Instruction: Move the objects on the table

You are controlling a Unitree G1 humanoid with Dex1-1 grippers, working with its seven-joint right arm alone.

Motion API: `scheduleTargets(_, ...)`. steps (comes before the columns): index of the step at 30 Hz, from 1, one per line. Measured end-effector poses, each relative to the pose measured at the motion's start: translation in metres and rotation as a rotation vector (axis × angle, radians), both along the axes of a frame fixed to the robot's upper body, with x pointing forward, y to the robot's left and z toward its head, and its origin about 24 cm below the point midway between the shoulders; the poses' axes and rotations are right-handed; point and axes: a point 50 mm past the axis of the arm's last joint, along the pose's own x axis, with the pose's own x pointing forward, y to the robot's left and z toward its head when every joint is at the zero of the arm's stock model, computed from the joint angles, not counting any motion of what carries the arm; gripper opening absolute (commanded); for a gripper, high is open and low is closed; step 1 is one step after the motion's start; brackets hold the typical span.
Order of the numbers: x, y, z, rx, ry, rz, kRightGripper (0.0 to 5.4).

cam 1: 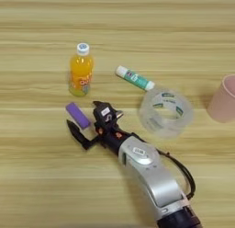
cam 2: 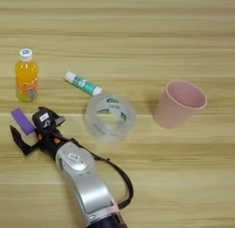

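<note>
Two black fingers of my right gripper (cam 1: 85, 126) stand spread apart, low over the table (cam 1: 36, 185), with the purple block (cam 1: 77, 115) lying between them; I cannot tell whether either finger touches it. Just right of the gripper lies the tape roll (cam 1: 165, 112). Further back, the orange juice bottle (cam 1: 81, 69) stands upright, a glue stick (cam 1: 134, 78) lies beside it, and a pink cup (cam 2: 179, 104) stands right.
</note>
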Motion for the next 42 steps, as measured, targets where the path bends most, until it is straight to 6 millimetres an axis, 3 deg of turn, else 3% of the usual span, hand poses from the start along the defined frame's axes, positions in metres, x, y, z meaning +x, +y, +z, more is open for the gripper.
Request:
scheduleTargets(10, 0.005, 0.000, -0.010, 0.015, 0.042, -0.009, 5.36)
scheduleTargets(26, 0.005, 0.007, -0.012, 0.035, 0.070, 0.038, 2.74)
scheduleTargets(36, 0.005, 0.008, -0.012, 0.032, 0.072, 0.058, 1.48)
scheduleTargets(42, 0.005, 0.007, -0.013, 0.031, 0.076, 0.057, 1.44)
